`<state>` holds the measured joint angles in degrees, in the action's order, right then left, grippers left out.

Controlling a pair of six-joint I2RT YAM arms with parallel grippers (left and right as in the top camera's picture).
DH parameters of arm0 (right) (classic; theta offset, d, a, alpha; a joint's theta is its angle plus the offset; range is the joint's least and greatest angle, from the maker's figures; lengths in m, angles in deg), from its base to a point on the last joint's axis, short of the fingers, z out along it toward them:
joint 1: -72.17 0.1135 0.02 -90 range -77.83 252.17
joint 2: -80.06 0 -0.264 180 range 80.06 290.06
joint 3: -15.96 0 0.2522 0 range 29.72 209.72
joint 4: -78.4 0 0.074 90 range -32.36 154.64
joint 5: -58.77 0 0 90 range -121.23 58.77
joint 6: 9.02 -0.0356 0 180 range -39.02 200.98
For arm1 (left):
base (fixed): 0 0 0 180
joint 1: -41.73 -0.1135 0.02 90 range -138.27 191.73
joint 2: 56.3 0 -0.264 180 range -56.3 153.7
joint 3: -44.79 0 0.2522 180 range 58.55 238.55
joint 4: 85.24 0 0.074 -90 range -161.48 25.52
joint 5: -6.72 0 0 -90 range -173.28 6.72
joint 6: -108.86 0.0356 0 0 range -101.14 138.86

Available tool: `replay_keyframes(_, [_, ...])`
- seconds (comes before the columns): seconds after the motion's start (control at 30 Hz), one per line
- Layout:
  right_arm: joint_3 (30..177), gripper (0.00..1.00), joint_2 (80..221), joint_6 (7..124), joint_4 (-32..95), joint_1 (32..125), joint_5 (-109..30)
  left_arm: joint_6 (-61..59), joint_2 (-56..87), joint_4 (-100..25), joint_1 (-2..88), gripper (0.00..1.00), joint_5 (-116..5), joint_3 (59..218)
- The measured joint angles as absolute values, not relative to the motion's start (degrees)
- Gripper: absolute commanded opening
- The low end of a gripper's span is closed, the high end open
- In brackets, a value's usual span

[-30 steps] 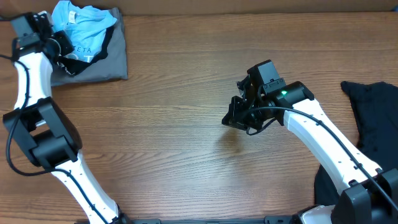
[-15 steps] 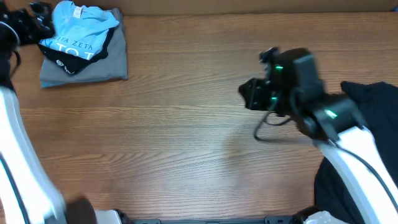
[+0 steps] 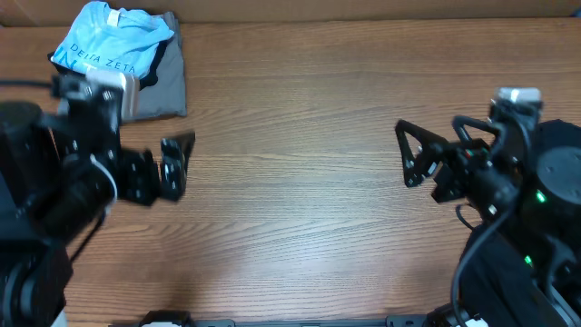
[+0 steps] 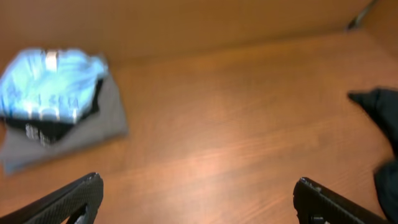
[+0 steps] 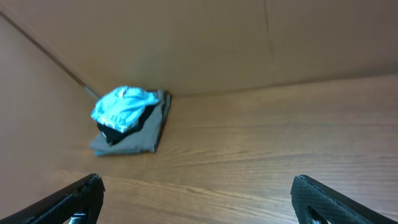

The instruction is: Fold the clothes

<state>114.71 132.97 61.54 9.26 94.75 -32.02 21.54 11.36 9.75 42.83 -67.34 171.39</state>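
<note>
Lettering (image 3: 100, 63) on light blue T-shirt (image 3: 113, 32) seemingly reads "DELTA ZETA".

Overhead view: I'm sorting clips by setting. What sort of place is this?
Probably a robotics lab bench, not a home: a wooden table backed by a plain brown wall, the left gripper and right gripper over it, and stacked clothes in one corner.

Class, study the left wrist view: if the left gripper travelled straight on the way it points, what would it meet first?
Probably bare table: the left gripper, open, aims between the pile of folded clothes and the black garment. Depth is unclear.
</note>
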Motion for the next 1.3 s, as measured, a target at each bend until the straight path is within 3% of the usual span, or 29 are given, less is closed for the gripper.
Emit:
replay_keyframes(0.2, [114.8, 1.0, 131.7, 61.5, 7.3, 94.8, -31.3, 20.1, 11.9, 18.4, 43.5, 1.0, -70.3, 171.3])
replay_keyframes(0.77, [114.8, 1.0, 132.8, 61.6, 5.6, 94.8, -31.0, 19.8, 19.2, 18.6, 43.5, 1.0, -71.6, 171.1])
replay_keyframes(1.0, [114.8, 1.0, 132.8, 63.3, -2.0, 94.8, -28.4, 19.8, 22.4, 18.6, 43.5, 1.0, -71.6, 171.1])
replay_keyframes(1.3, [102.0, 1.0, 125.0, 71.6, 20.1, 88.9, -25.1, 19.8, 26.2, 18.6, 43.5, 1.0, -71.6, 171.0])
